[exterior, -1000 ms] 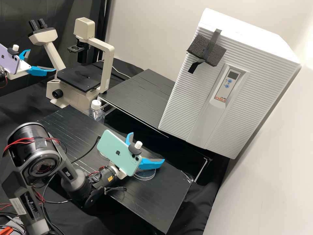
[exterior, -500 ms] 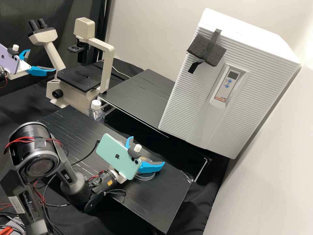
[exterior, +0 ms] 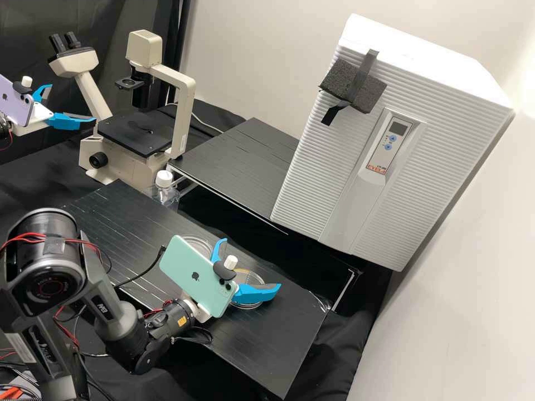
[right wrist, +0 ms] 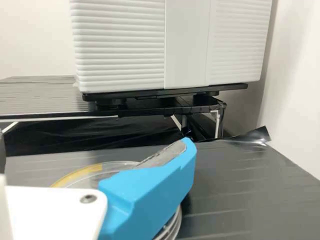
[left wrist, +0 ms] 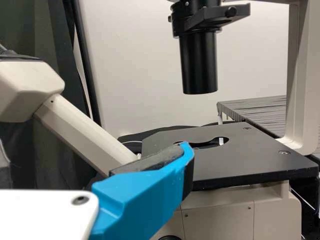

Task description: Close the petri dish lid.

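Observation:
In the high view my left gripper [exterior: 73, 102] is held open at the upper left, in front of the microscope, far from the dishes; the left wrist view shows my left gripper [left wrist: 95, 150] with nothing at its finger. My right gripper [exterior: 252, 263], empty and open, is over the black bench, one finger overlapping a clear petri dish [exterior: 249, 304] with a yellowish arc on its rim. A second clear round piece [exterior: 195, 240], dish or lid, is partly hidden by the phone. Seen from the wrist, my right gripper [right wrist: 95, 145] covers part of the petri dish [right wrist: 80, 175].
A microscope [exterior: 136, 133] and a capped bottle [exterior: 165, 186] stand beyond the bench [exterior: 267, 356]. A white ribbed incubator [exterior: 345, 145] rests on a raised black shelf [exterior: 239, 161]. A black cable [exterior: 142, 271] crosses the bench near the right arm.
My right gripper has shifted toward the near side and slightly left in the high view, uncovering more of the petri dish and the second round piece. The left gripper has kept still.

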{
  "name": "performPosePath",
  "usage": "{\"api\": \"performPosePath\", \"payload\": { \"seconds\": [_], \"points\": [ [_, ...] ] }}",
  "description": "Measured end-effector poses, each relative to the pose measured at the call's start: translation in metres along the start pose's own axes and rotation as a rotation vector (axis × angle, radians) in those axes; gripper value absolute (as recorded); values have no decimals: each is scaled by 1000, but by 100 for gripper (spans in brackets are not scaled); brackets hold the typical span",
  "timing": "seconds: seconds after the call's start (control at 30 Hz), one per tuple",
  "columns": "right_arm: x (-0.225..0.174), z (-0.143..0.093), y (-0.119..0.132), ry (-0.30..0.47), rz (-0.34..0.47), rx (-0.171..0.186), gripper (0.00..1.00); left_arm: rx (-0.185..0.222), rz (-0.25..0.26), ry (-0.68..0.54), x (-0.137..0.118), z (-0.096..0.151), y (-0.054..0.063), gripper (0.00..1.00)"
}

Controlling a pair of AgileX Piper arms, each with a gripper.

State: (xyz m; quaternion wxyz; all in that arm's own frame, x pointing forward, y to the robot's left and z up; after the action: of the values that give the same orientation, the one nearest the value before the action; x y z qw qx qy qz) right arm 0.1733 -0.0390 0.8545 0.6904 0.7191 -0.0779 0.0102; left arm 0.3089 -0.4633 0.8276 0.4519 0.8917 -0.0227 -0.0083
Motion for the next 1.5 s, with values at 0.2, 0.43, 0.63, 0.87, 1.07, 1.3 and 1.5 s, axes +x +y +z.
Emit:
{"api": "performPosePath", "payload": {
  "seconds": [0.2,0.43,0.63,0.87,1.07,1.3,1.5],
  "points": [
    [-6,3,1,-10,-1,-11,100,0,0,0,0,0,0,100],
    [-13,0,6,-4,26,-16,100,0,0,0,0,0,0,100],
    [-19,-6,10,11,57,-5,100,0,0,0,0,0,0,100],
    [-23,-8,17,12,100,-9,100,0,0,0,0,0,0,100],
    [-24,-5,20,-9,120,-10,100,0,0,0,0,0,0,100],
    [-27,5,20,-60,110,-8,100,0,0,0,0,0,0,100],
    [-28,11,19,-82,88,-20,100,0,0,0,0,0,0,100]
  ]
}}
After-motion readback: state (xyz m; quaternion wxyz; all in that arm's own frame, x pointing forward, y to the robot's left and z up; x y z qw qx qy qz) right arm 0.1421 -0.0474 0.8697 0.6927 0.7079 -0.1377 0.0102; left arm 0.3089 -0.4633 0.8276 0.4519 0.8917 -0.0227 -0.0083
